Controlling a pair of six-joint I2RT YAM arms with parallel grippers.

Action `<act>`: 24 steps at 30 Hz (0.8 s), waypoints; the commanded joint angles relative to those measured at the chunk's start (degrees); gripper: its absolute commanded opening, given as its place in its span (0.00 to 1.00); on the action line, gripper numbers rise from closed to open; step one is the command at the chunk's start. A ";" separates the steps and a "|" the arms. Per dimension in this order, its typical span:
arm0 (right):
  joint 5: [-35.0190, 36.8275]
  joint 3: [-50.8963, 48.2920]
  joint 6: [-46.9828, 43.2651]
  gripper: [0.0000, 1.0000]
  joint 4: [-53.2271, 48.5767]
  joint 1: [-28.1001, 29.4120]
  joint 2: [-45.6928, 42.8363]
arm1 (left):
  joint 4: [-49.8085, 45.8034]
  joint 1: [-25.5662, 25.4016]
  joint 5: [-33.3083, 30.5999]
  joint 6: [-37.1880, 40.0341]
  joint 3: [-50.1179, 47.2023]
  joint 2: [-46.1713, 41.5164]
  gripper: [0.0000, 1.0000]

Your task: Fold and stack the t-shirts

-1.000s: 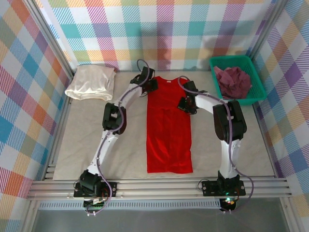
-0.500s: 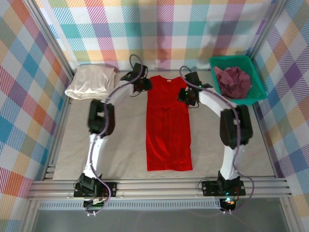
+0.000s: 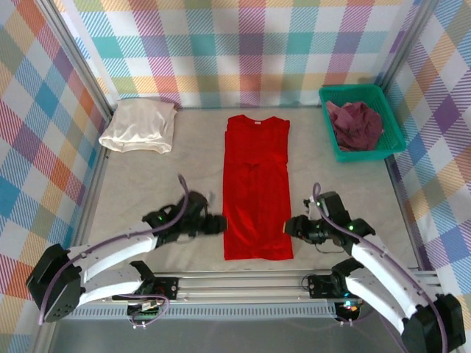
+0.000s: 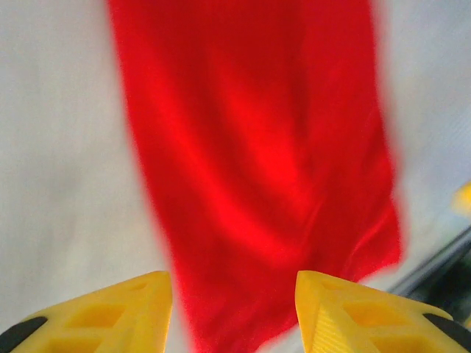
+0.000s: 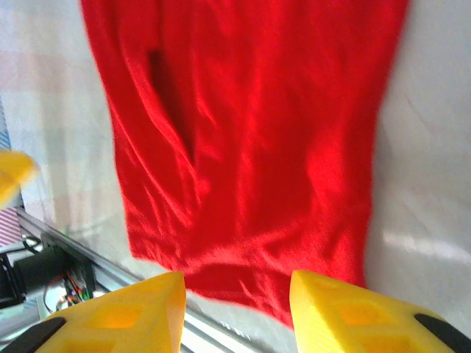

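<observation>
Left gripper [image 3: 219, 224]: fingers spread, empty, at the near left corner of the red shirt [image 3: 257, 184]. Right gripper [image 3: 288, 228]: likewise spread and empty, at the near right corner.
Red shirt: between the grippers and running away from them, sleeves folded in, a long flat strip on the table [image 3: 147, 184].
Handling: light, limp, prone to sag and crease; best pinched at both hem corners together.
Contact with cloth: hard to tell, wrist views blurred.
Room: bare table outward of each gripper; metal rail [image 3: 243, 279] close behind.
Far ahead left: folded cream shirt [image 3: 138, 125].
Far ahead right: maroon shirt [image 3: 355, 123] bunched in green basket [image 3: 394, 136].
</observation>
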 commanded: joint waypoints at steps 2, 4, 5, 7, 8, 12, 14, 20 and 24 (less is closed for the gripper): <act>0.32 -2.36 3.20 0.42 -7.44 0.00 -1.33 | -5.95 -7.84 -1.23 -12.69 -3.62 -0.41 0.49; 2.57 -2.58 3.27 0.42 -8.92 0.01 -2.01 | -6.50 -9.64 -1.22 -13.01 -3.07 1.00 0.49; 2.90 -3.05 3.72 0.42 -8.62 0.01 -2.47 | -6.14 -10.54 -1.90 -13.13 -3.01 1.45 0.49; 3.00 -4.16 5.16 0.43 -7.17 -0.01 -2.35 | -3.33 -11.03 -1.92 -13.23 -3.57 2.77 0.49; 2.96 -4.46 5.33 0.43 -6.56 0.01 -1.68 | -1.77 -11.23 -1.97 -13.26 -3.63 3.51 0.48; 3.53 -4.67 5.18 0.44 -5.20 0.01 0.54 | 0.97 -12.20 -3.02 -13.13 -1.96 6.06 0.44; 3.91 -5.01 5.21 0.44 -4.73 0.01 0.42 | 0.97 -12.43 -3.22 -12.83 -0.79 6.83 0.44; 4.74 -5.72 5.41 0.44 -3.92 0.01 0.03 | 0.97 -13.90 -3.22 -13.64 0.97 8.87 0.44; 5.12 -5.69 5.77 0.44 -4.36 0.01 -0.56 | 0.50 -14.84 -3.48 -14.48 1.29 11.23 0.43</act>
